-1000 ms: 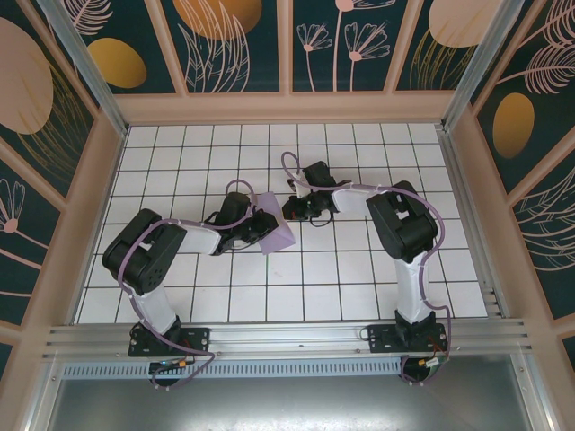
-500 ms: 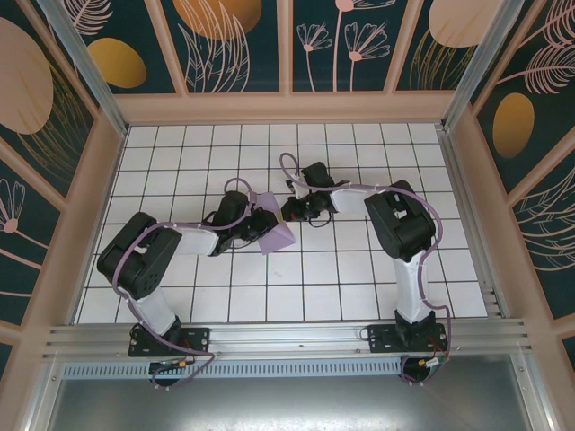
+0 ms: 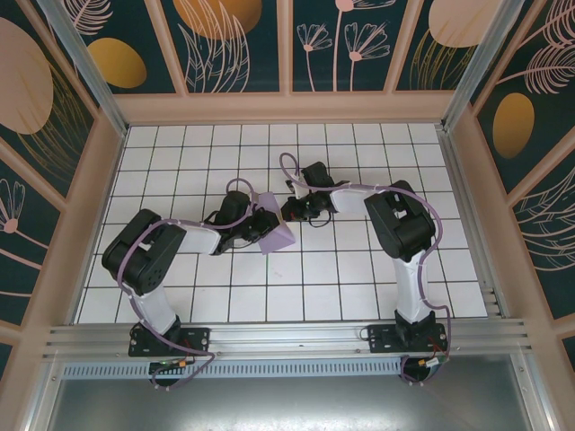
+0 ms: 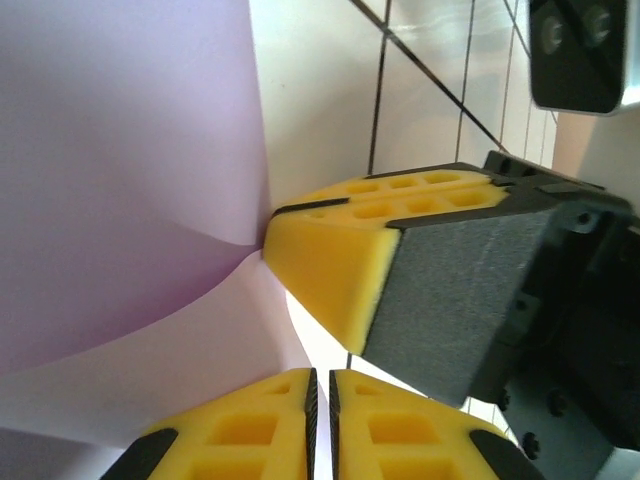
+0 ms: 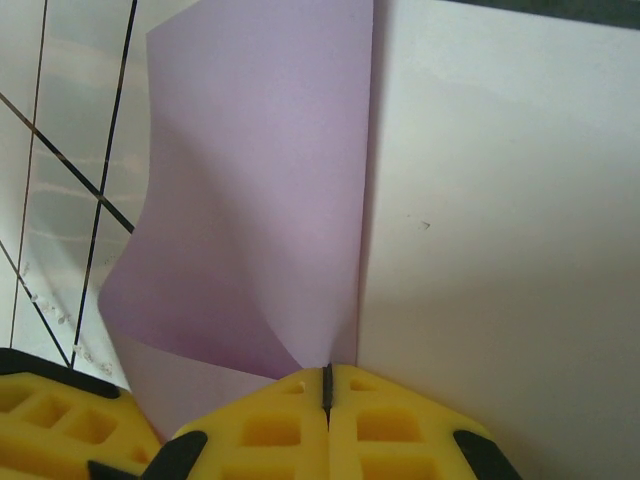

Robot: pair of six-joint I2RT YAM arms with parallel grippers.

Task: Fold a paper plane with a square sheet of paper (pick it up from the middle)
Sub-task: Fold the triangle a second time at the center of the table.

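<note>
Tiled table [image 3: 359,269]: white grid, both arms meeting near its middle | square sheet of paper [image 3: 275,230]: lilac, creased and bowed, between the two grippers | left gripper [image 4: 320,385]: yellow pads slightly open, near the sheet's edge | right gripper [image 5: 326,380]: pads closed on the sheet at a crease.

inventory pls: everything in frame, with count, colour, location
sheet of paper: 1, lilac, partly folded, mid-table, between both grippers
table: 1, white tiles with black grid, under the arms
wall panels: several, dark teal floral, around the table
rail: 1, silver, near edge
left arm: 1, black and white, left base
right arm: 1, black and white, right base
left gripper: 1, yellow pads, slightly open near the sheet of paper
right gripper: 1, yellow pads, shut on the sheet of paper
</note>
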